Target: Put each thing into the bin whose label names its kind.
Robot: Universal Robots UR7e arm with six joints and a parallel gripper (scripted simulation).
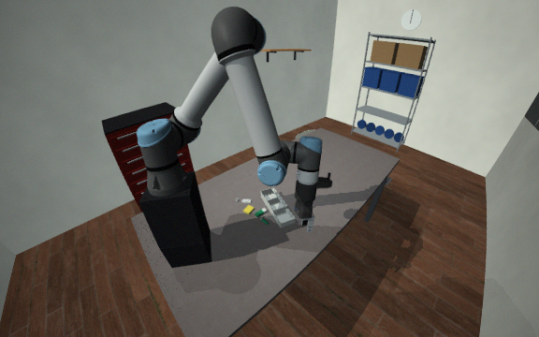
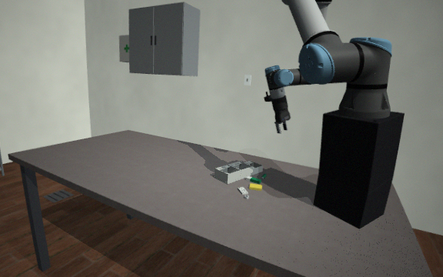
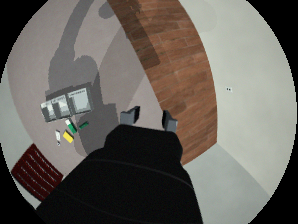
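My gripper [image 1: 308,227] [image 2: 281,129] [image 3: 151,114] is open and empty, high above the table beside the bins. Three joined pale bins [image 1: 286,223] [image 2: 221,176] stand in a row; their labels are too small to read. Beside them lie a yellow block [image 1: 248,210] [image 2: 255,187] [image 3: 68,136], a green thing [image 1: 259,213] [image 2: 255,180] [image 3: 72,128] with a white piece at its end, and a thin dark green thing [image 1: 265,221] [image 2: 264,176] [image 3: 84,125]. A white thing [image 1: 246,200] [image 2: 242,191] [image 3: 58,134] lies near a small pale thing [image 1: 238,199] [image 2: 246,197].
The grey table [image 1: 344,154] [image 2: 129,173] carries the black pedestal [image 1: 176,229] [image 2: 356,165] of the arm. A red drawer cabinet [image 1: 126,154] [image 3: 36,172] stands behind the pedestal. The table's edge lies near the gripper in the wrist view.
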